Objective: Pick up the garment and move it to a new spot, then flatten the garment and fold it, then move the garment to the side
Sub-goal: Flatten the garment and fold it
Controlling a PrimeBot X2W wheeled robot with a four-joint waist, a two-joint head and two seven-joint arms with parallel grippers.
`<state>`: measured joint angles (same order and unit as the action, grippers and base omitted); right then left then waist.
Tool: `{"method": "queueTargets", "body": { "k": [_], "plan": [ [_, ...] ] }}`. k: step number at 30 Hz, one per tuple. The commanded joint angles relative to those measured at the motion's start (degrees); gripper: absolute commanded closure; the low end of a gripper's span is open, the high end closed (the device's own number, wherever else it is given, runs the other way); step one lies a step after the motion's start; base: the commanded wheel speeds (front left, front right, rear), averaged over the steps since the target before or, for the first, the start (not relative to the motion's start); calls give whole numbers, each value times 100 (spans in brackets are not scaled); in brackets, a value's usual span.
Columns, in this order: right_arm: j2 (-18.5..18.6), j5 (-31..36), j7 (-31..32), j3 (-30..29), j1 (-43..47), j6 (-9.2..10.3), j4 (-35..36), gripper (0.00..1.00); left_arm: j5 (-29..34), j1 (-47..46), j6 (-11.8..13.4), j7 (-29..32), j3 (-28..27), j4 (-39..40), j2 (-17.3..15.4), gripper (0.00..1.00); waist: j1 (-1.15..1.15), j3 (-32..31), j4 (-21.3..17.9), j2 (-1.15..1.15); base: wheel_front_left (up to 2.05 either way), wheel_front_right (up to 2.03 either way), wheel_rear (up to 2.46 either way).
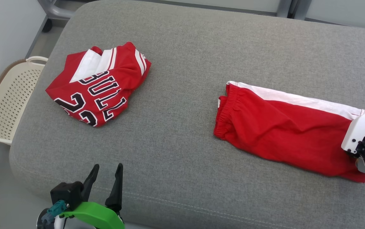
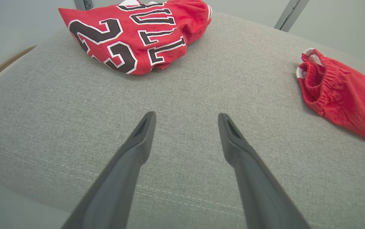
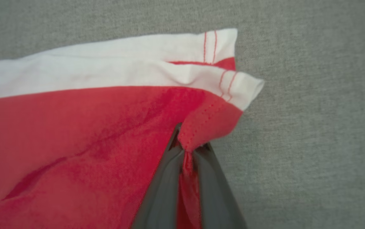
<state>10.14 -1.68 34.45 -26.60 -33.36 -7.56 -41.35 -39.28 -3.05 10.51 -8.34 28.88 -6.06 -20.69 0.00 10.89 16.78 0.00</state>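
- Fabric of a coarse grey weave is stretched over the broad cushion (image 1: 185,133), which is rounded at the corners and marked by a stitched seam along its near edge.
- The shorts (image 1: 281,133) are made of thin red cloth creased in soft folds, and are laid flat on the right half of the cushion. A white stripe (image 1: 297,100) is run along their far side, and one end is closed by a gathered elastic waistband (image 1: 225,111).
- A red jersey (image 1: 98,86), printed with black, white-edged letters and numbers, is folded into a rough square on the left half, well apart from the shorts.
- A cream plastic basket (image 1: 7,95) pierced with small holes is set beside the cushion's left edge; its inside is seen only in part.
- The long axis of the shorts is laid across the head view, with the waistband pointed toward the jersey and the leg hem (image 3: 211,121) toward the robot's right.
- The hem's red corner is pinched between the closed fingers of the right gripper (image 3: 188,146).
- The left gripper (image 1: 107,165) is held above the cushion's near edge with its fingers spread wide and nothing between them.
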Motion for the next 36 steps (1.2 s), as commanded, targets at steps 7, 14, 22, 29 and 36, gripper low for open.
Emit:
{"method": "queueTargets", "body": {
  "k": [7, 14, 22, 29, 36],
  "plan": [
    [195, 236, -51, -209, 33, 14, -49, 100, -41, -56, -39, -36, 16, -47, -1, 0, 0, -105, -26, 0, 0, 0, 0],
    [512, 505, 85, -431, 215, 13, 84, 100, -81, 93, 6, -16, 41, -22, -29, 0, 0, -272, -67, 0, 0, 0, 0],
    [523, 678, 348, -527, 286, 12, 467, 100, -106, 144, -5, -22, 84, -30, -58, 0, 0, -424, -48, 0, 0, 0, 0],
    [236, 191, 745, 73, 230, 11, 694, 100, -119, 152, -26, -8, 158, -83, -5, 0, 0, -583, 31, 0, 0, 0, 0],
    [38, -315, 914, 541, 250, 10, 910, 100, -144, 197, -34, -25, 186, -108, 16, 0, 0, -735, 141, 0, 0, 0, 0]
  ]
}}
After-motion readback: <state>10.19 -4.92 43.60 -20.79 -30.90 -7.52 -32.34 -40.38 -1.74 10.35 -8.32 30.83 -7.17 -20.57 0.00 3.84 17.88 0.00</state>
